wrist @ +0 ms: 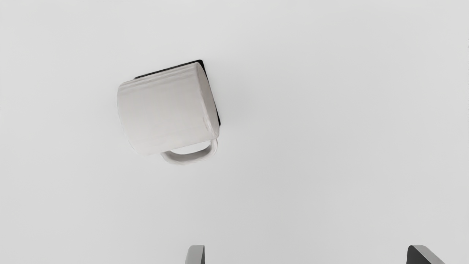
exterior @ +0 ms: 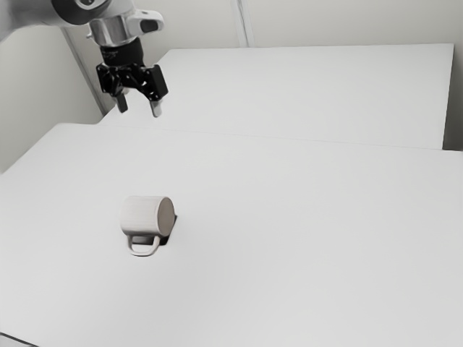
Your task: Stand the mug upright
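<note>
High above the table, the gripper [exterior: 139, 110] hangs open in the exterior view, with nothing between its fingers. A light grey-white mug [exterior: 143, 215] lies on its side on the table; its round end faces the exterior view's right, and its handle sticks out toward the near side. Clear space separates the two, the hand being well above and behind the mug. In the wrist view the fingertips of the gripper [wrist: 306, 255] stand wide apart, and the mug [wrist: 165, 110] lies beyond them, nearer one finger's side, with its handle toward the fingers.
The white tabletop [exterior: 289, 231] spreads around the mug. Behind it a second white surface [exterior: 311, 94] reaches back toward pale walls [exterior: 347, 22]. A dark edge [exterior: 18, 340] crosses the near corner at the exterior view's left.
</note>
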Controlling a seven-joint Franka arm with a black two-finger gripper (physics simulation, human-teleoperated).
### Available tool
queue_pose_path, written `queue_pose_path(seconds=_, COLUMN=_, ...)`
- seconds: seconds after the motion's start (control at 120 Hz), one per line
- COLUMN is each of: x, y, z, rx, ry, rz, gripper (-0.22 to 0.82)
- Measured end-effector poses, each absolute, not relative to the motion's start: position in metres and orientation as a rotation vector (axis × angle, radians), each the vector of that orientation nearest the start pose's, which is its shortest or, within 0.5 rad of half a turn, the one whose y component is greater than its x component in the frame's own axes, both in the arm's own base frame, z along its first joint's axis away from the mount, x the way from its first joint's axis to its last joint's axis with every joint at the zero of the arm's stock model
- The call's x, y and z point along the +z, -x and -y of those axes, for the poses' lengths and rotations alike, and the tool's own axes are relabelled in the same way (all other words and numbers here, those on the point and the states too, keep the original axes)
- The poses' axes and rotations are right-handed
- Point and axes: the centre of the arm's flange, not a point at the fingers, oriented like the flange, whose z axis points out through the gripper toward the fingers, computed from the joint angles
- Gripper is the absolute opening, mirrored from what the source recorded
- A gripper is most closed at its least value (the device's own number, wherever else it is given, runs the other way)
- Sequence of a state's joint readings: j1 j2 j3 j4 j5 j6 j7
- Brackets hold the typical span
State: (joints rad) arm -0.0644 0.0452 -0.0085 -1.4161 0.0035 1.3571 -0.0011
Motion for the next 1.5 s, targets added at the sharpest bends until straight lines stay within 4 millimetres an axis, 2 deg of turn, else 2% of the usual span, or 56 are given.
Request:
queue_pose_path(seconds=0.108, x=0.653, y=-0.552, z=0.027, rx=0.106, ry=3.153, rz=-0.054, gripper=0.60)
queue_pose_path(seconds=0.208, x=0.620, y=-0.553, z=0.024, rx=0.179, ry=3.176, rz=-0.037, gripper=0.60)
queue_pose_path(seconds=0.283, x=0.594, y=-0.557, z=0.003, rx=0.226, ry=3.221, rz=0.004, gripper=0.60)
queue_pose_path(seconds=0.317, x=0.586, y=-0.560, z=-0.018, rx=0.233, ry=3.251, rz=0.054, gripper=0.60)
queue_pose_path(seconds=0.35, x=0.580, y=-0.561, z=-0.048, rx=0.231, ry=3.284, rz=0.128, gripper=0.60)
queue_pose_path(seconds=0.408, x=0.565, y=-0.554, z=-0.113, rx=0.232, ry=3.346, rz=0.307, gripper=0.60)
queue_pose_path(seconds=0.492, x=0.525, y=-0.534, z=-0.200, rx=0.247, ry=3.431, rz=0.569, gripper=0.60)
queue_pose_path(seconds=0.525, x=0.507, y=-0.532, z=-0.222, rx=0.248, ry=3.467, rz=0.637, gripper=0.60)
queue_pose_path(seconds=0.558, x=0.486, y=-0.536, z=-0.232, rx=0.251, ry=3.508, rz=0.672, gripper=0.61)
queue_pose_path(seconds=0.625, x=0.446, y=-0.545, z=-0.237, rx=0.265, ry=3.595, rz=0.709, gripper=0.60)
queue_pose_path(seconds=0.692, x=0.405, y=-0.543, z=-0.240, rx=0.279, ry=3.679, rz=0.770, gripper=0.60)
queue_pose_path(seconds=0.783, x=0.369, y=-0.530, z=-0.247, rx=0.253, ry=3.762, rz=0.849, gripper=0.60)
queue_pose_path(seconds=0.842, x=0.352, y=-0.521, z=-0.249, rx=0.224, ry=3.809, rz=0.876, gripper=0.60)
queue_pose_path(seconds=0.967, x=0.334, y=-0.509, z=-0.251, rx=0.106, ry=3.897, rz=0.881, gripper=0.60)
queue_pose_path(seconds=1.242, x=0.301, y=-0.492, z=-0.233, rx=-0.139, ry=4.071, rz=0.834, gripper=0.60)
queue_pose_path(seconds=1.383, x=0.307, y=-0.491, z=-0.226, rx=-0.311, ry=4.144, rz=0.708, gripper=0.60)
queue_pose_path(seconds=1.5, x=0.298, y=-0.483, z=-0.218, rx=-0.360, ry=4.195, rz=0.593, gripper=0.60)
